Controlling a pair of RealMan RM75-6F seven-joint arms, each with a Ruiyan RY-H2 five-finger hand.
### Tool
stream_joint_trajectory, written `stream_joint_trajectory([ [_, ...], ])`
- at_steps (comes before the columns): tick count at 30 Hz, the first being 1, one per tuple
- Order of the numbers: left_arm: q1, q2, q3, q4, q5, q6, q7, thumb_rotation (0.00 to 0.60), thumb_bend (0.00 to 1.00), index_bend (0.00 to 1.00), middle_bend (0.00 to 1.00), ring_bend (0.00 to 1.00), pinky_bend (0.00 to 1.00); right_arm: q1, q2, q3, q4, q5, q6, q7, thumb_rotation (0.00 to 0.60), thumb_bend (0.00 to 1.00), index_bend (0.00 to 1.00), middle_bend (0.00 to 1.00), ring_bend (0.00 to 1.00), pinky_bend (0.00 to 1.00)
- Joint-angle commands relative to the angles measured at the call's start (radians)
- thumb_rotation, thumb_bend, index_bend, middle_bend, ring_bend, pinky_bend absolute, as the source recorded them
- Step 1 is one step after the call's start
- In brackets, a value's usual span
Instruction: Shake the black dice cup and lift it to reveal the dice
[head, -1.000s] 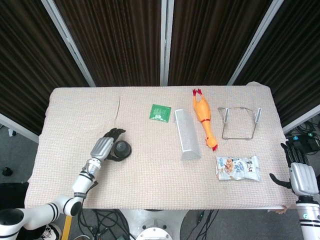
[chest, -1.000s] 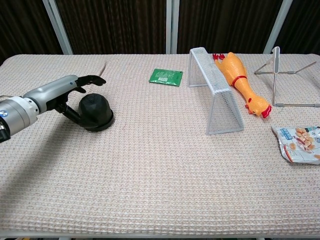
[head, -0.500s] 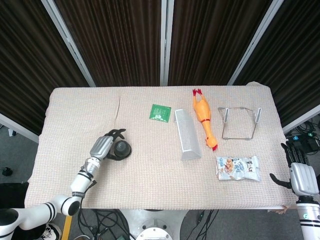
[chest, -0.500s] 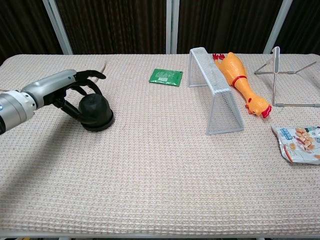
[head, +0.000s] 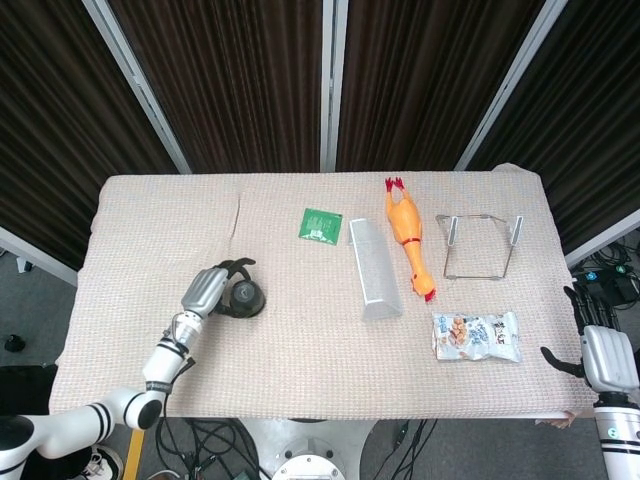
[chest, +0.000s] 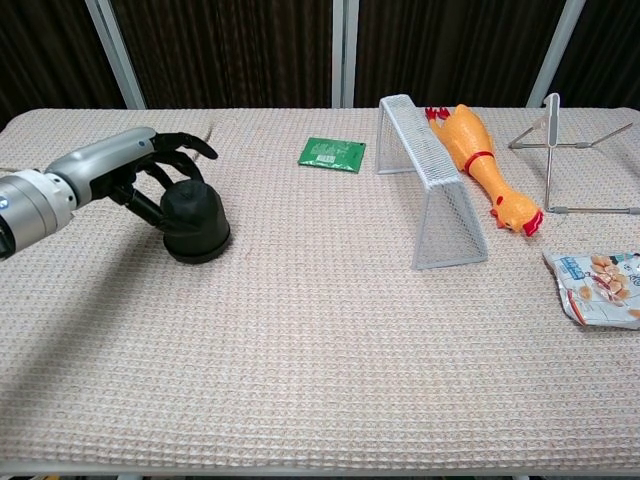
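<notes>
- Two hands show in the head view. The left hand (head: 207, 291) is held above the cloth-covered table (head: 300, 370), its dark fingers (head: 238, 266) curled round the far side of the black dice cup (head: 244, 297), which stands mouth-down just beside the palm, on its right.
- Well to the right of that hand, further back, lies a green packet (head: 321, 224); beyond it a white mesh rack (head: 375, 269), then an orange rubber chicken (head: 408, 237) lying lengthwise.
- The right hand (head: 603, 349) hangs off the table's right edge, fingers pointing away and slightly apart, holding nothing. Just to its left lies a snack bag (head: 477, 336); behind that stands a wire stand (head: 481, 246).
- From the chest view, the left hand (chest: 112, 173) reaches in from the left, fingers (chest: 182, 147) arched over the top of the black dice cup (chest: 194, 223) and the thumb low against its near left side; whether they press it firmly I cannot tell. The cup's rim sits flat on the table (chest: 320, 350).
- The right hand is outside this view.
</notes>
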Motion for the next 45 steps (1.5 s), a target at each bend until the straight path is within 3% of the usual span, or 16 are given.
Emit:
stream_joint_trajectory([
  [1, 0.001, 0.022, -0.010, -0.034, 0.004, 0.018, 0.018, 0.600, 0.15, 0.20, 0.42, 0.22, 0.31, 0.000, 0.000, 0.000, -0.001, 0.000, 0.001, 0.001, 0.600, 0.10, 0.00, 0.00, 0.00, 0.00],
  [10, -0.010, 0.095, -0.060, -0.118, -0.032, 0.044, 0.112, 0.600, 0.15, 0.21, 0.43, 0.23, 0.32, -0.002, 0.001, -0.001, -0.002, -0.003, 0.004, 0.004, 0.600, 0.10, 0.00, 0.00, 0.00, 0.00],
  [17, -0.023, 0.067, -0.094, 0.028, -0.103, 0.034, 0.145, 0.600, 0.16, 0.22, 0.42, 0.23, 0.32, -0.001, 0.000, -0.002, -0.004, -0.005, 0.005, -0.002, 0.600, 0.10, 0.00, 0.00, 0.00, 0.00],
  [23, -0.018, 0.044, -0.078, 0.117, -0.124, -0.027, 0.085, 0.600, 0.10, 0.18, 0.23, 0.11, 0.28, -0.001, 0.000, -0.005, -0.007, -0.007, 0.003, -0.006, 0.600, 0.10, 0.00, 0.00, 0.00, 0.00],
  [29, -0.007, 0.045, -0.071, 0.129, -0.088, 0.007, 0.046, 0.600, 0.09, 0.16, 0.17, 0.07, 0.22, -0.001, 0.003, -0.003, -0.008, -0.006, 0.005, -0.004, 0.600, 0.10, 0.00, 0.00, 0.00, 0.00],
  [35, 0.021, 0.139, -0.068, -0.015, -0.036, 0.080, 0.061, 0.600, 0.09, 0.16, 0.17, 0.07, 0.21, -0.003, 0.000, -0.004, 0.000, -0.004, 0.004, 0.003, 0.600, 0.10, 0.00, 0.00, 0.00, 0.00],
  [40, 0.094, 0.289, -0.056, -0.227, -0.059, 0.166, 0.196, 0.600, 0.09, 0.15, 0.17, 0.07, 0.20, -0.005, 0.000, -0.004, 0.004, -0.010, 0.012, 0.011, 0.600, 0.10, 0.00, 0.00, 0.00, 0.00],
  [45, 0.196, 0.442, 0.010, -0.460, -0.107, 0.247, 0.381, 0.600, 0.09, 0.16, 0.17, 0.06, 0.18, -0.005, 0.003, -0.011, -0.007, -0.028, 0.015, 0.033, 0.600, 0.10, 0.00, 0.00, 0.00, 0.00],
])
